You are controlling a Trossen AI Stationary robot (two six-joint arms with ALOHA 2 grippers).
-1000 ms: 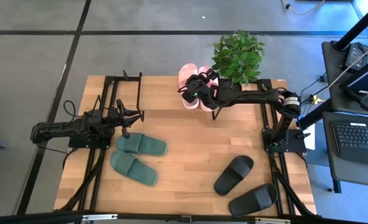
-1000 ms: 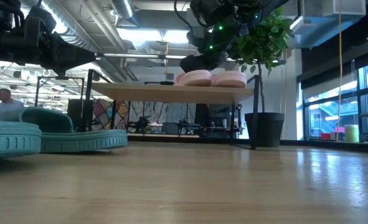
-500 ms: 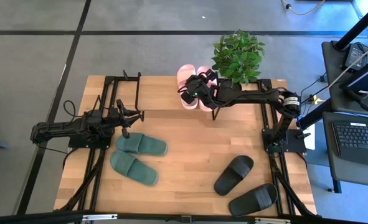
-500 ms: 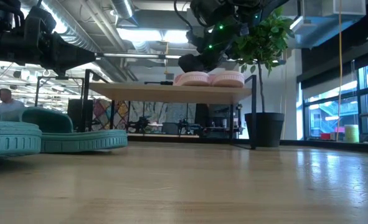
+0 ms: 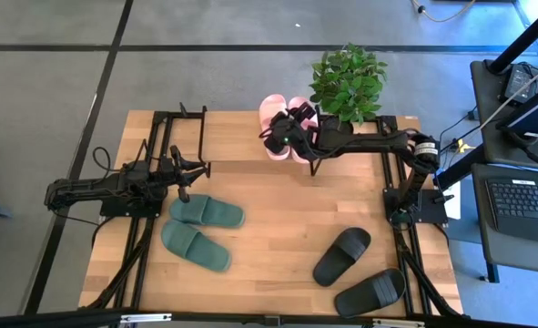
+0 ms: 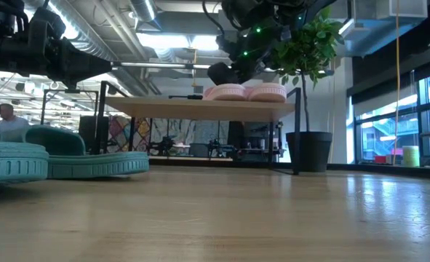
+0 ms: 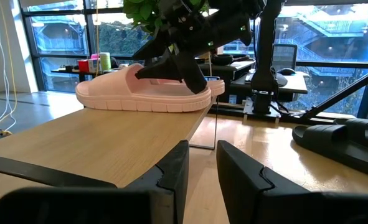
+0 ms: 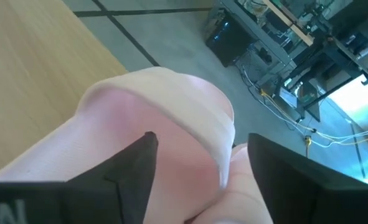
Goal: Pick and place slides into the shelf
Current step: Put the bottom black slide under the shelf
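Straddling a pink slide [image 8: 165, 112], right end effector [image 8: 199, 158] fingers spread, overhead hiding this gap.

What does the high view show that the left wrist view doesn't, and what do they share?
Only the high view shows the dark green pair lying on the table and the left arm waiting beside them. Only the left wrist view shows the left pincer from just behind, its fingers a little apart. Both show the pink slides on the shelf, the right pincer at them, and the black slides.
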